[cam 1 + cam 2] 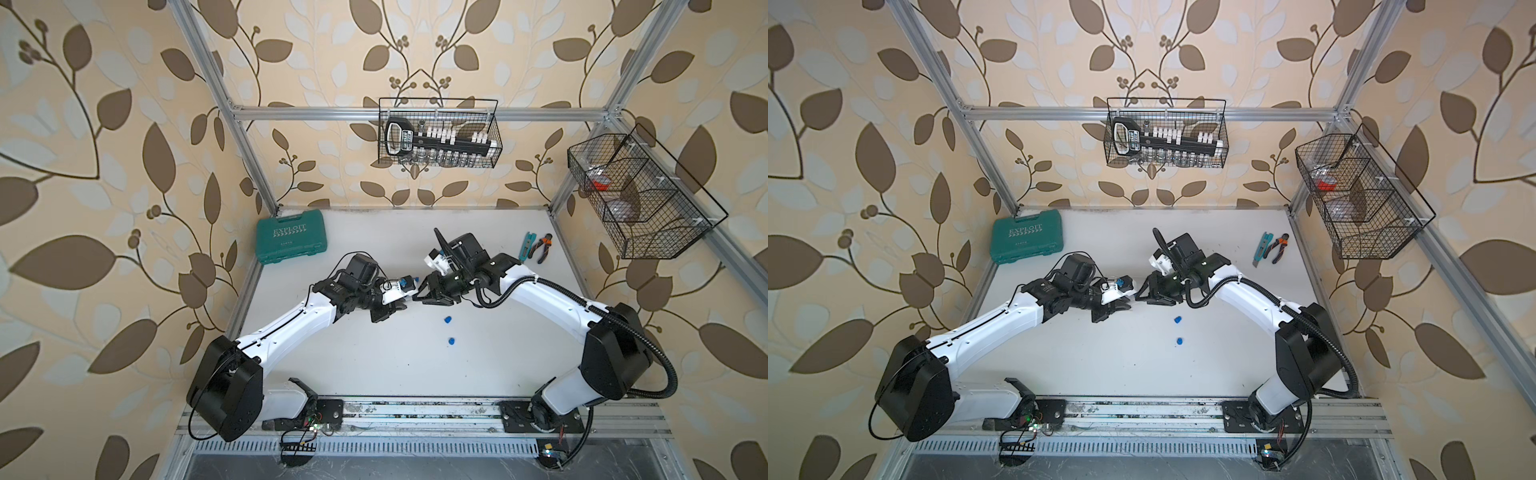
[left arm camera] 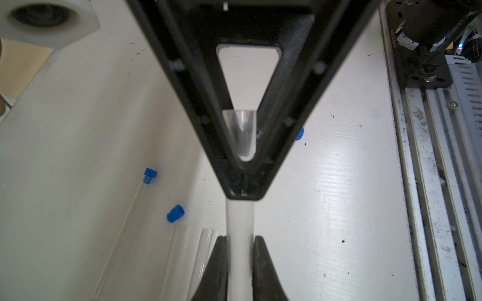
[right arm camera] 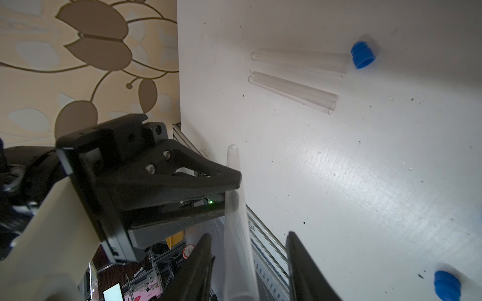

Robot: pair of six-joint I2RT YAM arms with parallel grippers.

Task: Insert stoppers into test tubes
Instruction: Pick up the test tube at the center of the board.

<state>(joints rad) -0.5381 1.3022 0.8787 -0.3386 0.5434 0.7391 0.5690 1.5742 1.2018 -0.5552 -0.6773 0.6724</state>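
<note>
My left gripper [image 2: 240,238] is shut on a clear test tube [image 2: 240,219] and holds it in the air over the middle of the table. The tube's open end [image 2: 239,130] reaches between the fingers of my right gripper [image 3: 249,234]. That gripper is open, and a gap shows beside the tube [image 3: 236,234]. Both grippers meet tip to tip in both top views [image 1: 415,299] [image 1: 1136,300]. Two bare tubes [image 3: 297,62] [image 3: 292,91] lie on the table. A further tube carries a blue stopper [image 2: 150,175]. Loose stoppers [image 1: 447,319] [image 1: 451,340] lie nearer the front.
A green tool case [image 1: 291,235] sits at the back left. Pliers [image 1: 542,245] and a cutter [image 1: 525,246] lie at the back right. Wire baskets [image 1: 438,133] [image 1: 640,195] hang on the frame. A metal rail [image 1: 415,415] runs along the front edge.
</note>
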